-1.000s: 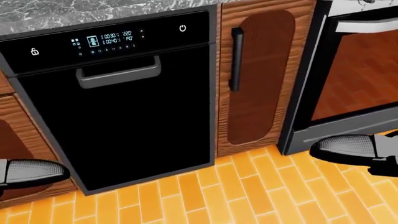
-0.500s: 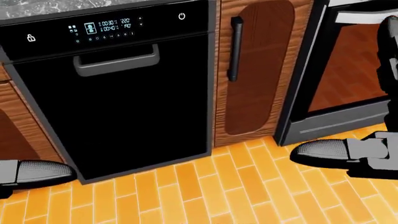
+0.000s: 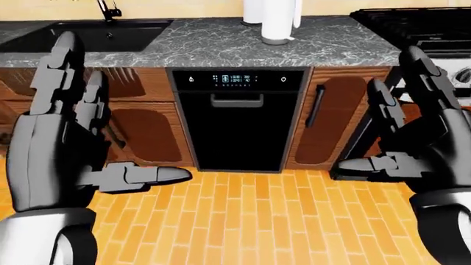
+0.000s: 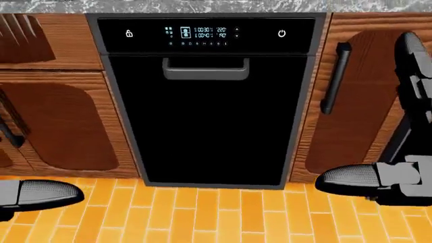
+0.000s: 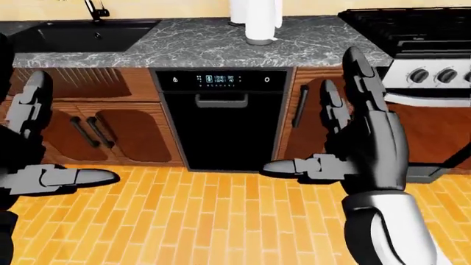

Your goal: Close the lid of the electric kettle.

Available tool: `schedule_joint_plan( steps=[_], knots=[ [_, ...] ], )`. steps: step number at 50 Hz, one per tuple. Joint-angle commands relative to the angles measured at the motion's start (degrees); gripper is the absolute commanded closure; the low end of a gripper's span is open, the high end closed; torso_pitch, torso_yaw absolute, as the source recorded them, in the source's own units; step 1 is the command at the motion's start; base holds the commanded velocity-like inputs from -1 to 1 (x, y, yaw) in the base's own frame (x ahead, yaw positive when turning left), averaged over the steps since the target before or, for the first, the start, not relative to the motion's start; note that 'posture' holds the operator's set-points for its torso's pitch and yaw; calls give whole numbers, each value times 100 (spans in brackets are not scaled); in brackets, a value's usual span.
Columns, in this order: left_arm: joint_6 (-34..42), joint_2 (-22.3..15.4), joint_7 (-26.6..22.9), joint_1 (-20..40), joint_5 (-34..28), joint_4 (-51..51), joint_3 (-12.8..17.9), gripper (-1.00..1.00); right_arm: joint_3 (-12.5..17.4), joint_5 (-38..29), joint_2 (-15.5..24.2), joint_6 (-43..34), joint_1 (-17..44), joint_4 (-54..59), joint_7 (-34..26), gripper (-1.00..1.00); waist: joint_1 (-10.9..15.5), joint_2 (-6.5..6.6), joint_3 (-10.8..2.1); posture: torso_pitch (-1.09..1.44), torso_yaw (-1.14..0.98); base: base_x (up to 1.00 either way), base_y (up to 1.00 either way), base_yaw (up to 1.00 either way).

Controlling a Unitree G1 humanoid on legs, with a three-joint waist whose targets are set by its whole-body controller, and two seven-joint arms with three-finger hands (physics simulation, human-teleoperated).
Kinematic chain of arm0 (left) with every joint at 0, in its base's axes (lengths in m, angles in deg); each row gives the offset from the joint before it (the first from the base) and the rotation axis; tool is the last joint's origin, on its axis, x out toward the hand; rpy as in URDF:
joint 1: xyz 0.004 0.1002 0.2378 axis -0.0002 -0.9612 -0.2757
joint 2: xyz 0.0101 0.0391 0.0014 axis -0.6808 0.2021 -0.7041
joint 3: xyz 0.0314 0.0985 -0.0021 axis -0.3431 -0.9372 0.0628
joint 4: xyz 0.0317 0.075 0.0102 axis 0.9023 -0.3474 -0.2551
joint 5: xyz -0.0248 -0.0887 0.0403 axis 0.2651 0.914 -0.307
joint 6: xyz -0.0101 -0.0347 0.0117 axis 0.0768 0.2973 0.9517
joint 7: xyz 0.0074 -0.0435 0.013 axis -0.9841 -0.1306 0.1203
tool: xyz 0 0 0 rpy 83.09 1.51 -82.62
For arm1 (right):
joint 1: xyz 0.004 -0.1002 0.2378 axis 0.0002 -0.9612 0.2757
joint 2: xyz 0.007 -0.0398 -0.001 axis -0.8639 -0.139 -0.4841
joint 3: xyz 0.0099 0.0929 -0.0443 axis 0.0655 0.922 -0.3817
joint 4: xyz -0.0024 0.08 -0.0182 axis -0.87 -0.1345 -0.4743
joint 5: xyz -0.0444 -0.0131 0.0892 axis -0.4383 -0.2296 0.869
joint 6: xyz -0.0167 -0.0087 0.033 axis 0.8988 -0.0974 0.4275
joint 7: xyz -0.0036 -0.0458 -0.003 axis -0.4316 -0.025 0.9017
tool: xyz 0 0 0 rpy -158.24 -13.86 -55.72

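Fingers [image 3: 70, 66] splayed, holding nothing; dishwasher [image 3: 237, 118] ahead.

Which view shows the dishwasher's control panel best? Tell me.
The head view: the control panel sits large across the top, with lit digits and icons visible. In the left-eye and right-eye views it is a small strip under the counter, its markings too small to make out.

A grey marbled countertop [image 3: 221, 47] runs across the top of the left-eye view. A white electric kettle stands upright on it, right of centre. A dark sink [image 3: 88, 34] is set into its left end.
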Motion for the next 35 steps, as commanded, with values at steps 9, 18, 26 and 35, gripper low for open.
schedule_joint_plan(
  steps=[9,18,26,35],
  knots=[
    [-23,-69,62,209,-82,2,151,-100,319,-303,-317,-438,464,-118,23,-100,-143,264,-2,0,0,0,0,44],
    [70,30,-8,231,-124,2,171,-100,379,151,-201,-324,470,-142,264,-100,-240,470,-67,0,0,0,0,0],
    [85,54,-8,249,-159,2,124,-100,319,-69,-212,-324,482,-141,211,-100,-182,401,-105,0,0,0,0,0],
    [-6,-65,13,126,-34,2,303,-100,348,-33,-192,-208,380,-142,244,-100,-133,360,-121,0,0,0,0,0]
  ],
)
